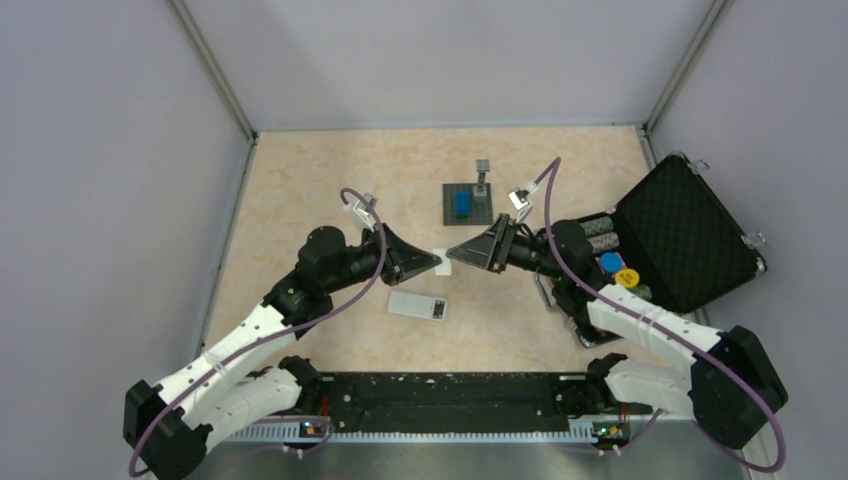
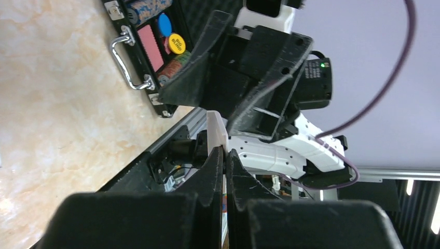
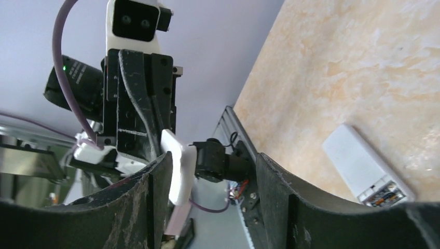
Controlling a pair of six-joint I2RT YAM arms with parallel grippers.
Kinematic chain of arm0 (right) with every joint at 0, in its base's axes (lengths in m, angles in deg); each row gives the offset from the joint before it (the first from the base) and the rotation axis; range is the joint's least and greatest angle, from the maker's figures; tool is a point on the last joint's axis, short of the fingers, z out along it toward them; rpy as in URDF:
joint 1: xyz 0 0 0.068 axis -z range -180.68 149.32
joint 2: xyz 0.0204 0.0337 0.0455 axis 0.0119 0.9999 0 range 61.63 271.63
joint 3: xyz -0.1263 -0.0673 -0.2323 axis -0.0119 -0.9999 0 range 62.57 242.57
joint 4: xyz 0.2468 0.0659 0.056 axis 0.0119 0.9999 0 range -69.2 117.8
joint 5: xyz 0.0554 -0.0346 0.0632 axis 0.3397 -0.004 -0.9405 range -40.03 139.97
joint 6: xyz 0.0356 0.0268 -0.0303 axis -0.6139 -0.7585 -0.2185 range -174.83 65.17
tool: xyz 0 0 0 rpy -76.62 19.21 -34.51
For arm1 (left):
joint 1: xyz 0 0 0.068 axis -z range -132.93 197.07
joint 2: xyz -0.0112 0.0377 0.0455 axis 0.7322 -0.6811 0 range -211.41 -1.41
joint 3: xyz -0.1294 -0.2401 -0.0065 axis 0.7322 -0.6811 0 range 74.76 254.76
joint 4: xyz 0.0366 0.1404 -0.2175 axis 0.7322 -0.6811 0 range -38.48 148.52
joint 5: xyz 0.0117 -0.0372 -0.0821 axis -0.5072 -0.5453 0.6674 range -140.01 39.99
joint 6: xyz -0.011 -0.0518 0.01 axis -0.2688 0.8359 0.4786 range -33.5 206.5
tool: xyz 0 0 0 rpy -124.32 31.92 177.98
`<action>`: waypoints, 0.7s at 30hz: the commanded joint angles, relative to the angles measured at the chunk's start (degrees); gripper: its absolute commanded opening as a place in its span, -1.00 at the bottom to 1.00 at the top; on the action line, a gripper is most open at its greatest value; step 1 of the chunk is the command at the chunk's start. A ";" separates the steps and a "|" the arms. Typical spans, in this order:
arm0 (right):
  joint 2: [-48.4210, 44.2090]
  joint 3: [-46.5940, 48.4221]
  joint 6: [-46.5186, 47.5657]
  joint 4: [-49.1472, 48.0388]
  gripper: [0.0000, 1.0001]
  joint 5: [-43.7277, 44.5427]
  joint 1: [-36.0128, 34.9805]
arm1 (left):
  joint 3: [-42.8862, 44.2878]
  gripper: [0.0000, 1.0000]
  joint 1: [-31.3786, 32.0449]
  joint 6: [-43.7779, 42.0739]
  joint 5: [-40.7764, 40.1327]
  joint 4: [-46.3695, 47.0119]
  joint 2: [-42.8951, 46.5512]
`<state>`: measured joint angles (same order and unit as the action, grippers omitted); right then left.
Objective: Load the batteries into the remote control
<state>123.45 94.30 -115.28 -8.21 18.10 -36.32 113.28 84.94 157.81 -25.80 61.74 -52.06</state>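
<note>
A small white plate (image 2: 216, 129), probably the battery lid, is clenched in the left tool (image 2: 224, 155) above the table (image 1: 300, 200). The right tool (image 3: 212, 166) is held released around it, seemingly for a handover. The remote control (image 1: 418, 306) is seen lying below, compartment uncovered.

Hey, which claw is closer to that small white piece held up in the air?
Left. The left claw is shut on the white piece, pinching one end. The right claw is open, with a finger on either side of the other end; whether it touches I can't tell.
</note>
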 commanded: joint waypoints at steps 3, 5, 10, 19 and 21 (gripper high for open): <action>4.25 -0.94 -13.60 -18.64 0.03 -2.63 -0.75 | -0.08 -1.00 -0.34 1.38 1.25 4.97 2.11; 5.17 -0.93 -15.04 -20.64 -0.04 -3.63 -0.96 | -0.08 -1.00 -0.34 1.37 0.92 4.94 2.51; 6.77 -3.04 -20.15 -29.55 -0.26 -5.46 -1.21 | -0.17 -1.00 -0.34 1.33 0.05 5.91 3.46; 6.36 -1.35 -19.53 -29.69 -0.32 -8.20 -2.11 | -0.36 -1.00 -0.34 1.96 -0.47 6.91 3.36; 6.69 -0.87 -19.07 -29.21 -0.33 -8.57 -2.23 | -0.23 -1.00 -0.34 2.08 -0.13 6.90 3.12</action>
<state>130.12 91.06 -135.04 -34.27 11.19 -37.72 113.19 84.87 159.10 -26.04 64.78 -48.83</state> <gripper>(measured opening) 0.342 0.023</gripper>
